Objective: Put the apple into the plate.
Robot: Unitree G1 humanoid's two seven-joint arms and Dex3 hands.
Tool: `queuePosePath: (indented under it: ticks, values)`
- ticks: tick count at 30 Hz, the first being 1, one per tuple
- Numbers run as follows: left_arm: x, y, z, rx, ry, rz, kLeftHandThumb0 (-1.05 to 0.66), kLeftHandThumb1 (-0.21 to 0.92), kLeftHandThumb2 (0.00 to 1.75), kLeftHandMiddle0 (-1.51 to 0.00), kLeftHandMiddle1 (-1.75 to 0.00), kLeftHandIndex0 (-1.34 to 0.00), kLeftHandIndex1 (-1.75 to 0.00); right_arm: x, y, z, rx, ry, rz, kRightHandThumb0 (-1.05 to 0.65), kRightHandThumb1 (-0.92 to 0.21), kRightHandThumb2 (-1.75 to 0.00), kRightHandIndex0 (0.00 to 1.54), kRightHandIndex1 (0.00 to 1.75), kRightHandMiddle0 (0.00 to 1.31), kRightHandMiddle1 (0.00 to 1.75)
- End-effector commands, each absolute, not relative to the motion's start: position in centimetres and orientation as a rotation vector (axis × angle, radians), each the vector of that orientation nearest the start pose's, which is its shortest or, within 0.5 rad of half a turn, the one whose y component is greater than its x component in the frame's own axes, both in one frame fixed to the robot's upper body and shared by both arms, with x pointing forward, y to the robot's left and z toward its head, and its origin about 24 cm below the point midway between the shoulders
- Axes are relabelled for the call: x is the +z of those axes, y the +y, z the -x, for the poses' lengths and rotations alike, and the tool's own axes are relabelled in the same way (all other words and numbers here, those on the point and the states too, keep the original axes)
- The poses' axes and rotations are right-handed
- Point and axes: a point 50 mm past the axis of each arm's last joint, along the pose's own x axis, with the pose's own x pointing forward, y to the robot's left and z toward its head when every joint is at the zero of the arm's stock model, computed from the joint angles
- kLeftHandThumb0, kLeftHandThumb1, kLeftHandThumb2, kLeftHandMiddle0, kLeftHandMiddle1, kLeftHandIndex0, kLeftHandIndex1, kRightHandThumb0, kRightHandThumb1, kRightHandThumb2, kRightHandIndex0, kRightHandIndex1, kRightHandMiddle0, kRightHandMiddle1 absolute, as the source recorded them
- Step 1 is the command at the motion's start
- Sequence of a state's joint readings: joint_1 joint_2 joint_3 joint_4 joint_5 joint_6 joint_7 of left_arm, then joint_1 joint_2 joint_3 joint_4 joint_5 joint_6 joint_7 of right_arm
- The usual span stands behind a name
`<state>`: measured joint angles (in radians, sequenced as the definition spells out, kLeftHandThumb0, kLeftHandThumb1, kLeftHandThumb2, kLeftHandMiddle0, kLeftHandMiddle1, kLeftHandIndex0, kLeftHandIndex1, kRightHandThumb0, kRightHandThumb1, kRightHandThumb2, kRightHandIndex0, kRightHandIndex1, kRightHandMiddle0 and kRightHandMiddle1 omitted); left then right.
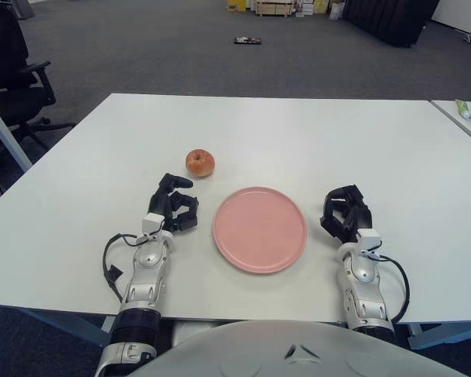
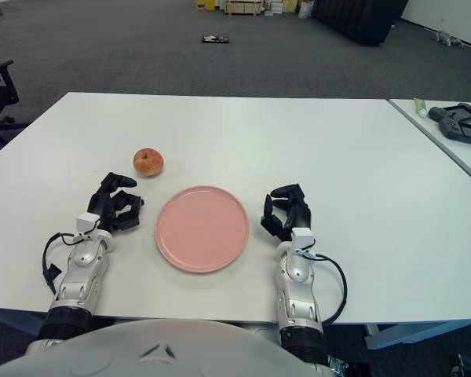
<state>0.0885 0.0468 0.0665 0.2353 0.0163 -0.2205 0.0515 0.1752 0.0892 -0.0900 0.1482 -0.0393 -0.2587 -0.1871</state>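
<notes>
Now | one apple (image 1: 199, 162) | one plate (image 1: 260, 228) | left hand (image 1: 173, 204), right hand (image 1: 345, 212): fingers curled, empty

— Where is the apple (image 1: 199, 162)?
— On the white table, upright, red with yellowish patches, its stem dimple facing up.
— And the plate (image 1: 260, 229)?
— Round, pink, flat and bare, lying near the apple, to its right and closer to the table's front edge. They don't touch.
</notes>
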Motion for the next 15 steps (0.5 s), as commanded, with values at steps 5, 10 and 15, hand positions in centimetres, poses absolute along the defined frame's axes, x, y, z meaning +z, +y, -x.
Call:
queuePosePath:
  ticks: [5,10,15]
  values:
    - [-1.64,18.38,-22.07,0.130,0.127,-0.078,-0.01,0.37,1.14,-0.70,-1.37,-0.44,-1.75,-1.42,-17.33,-20.34,-0.328,0.096,-0.018,-0.40,-0.62,-0.94,0.43,1.74,0.38,1.75]
    - [-1.65,18.44,-22.07,0.130,0.127,-0.085,-0.01,0.37,1.14,-0.70,-1.37,-0.44,-1.75,-1.50,-17.28,-20.35,-0.326,0.104,-0.022,-0.40,-0.62,-0.94,0.42,1.74,0.38,1.75]
    - [-1.55,18.50,-22.15,0.128,0.123,-0.086,-0.01,0.37,1.14,-0.70,-1.37,-0.44,-1.75,-1.54,-17.24,-20.38,-0.334,0.106,-0.032,-0.39,-0.63,-0.93,0.42,1.74,0.38,1.75]
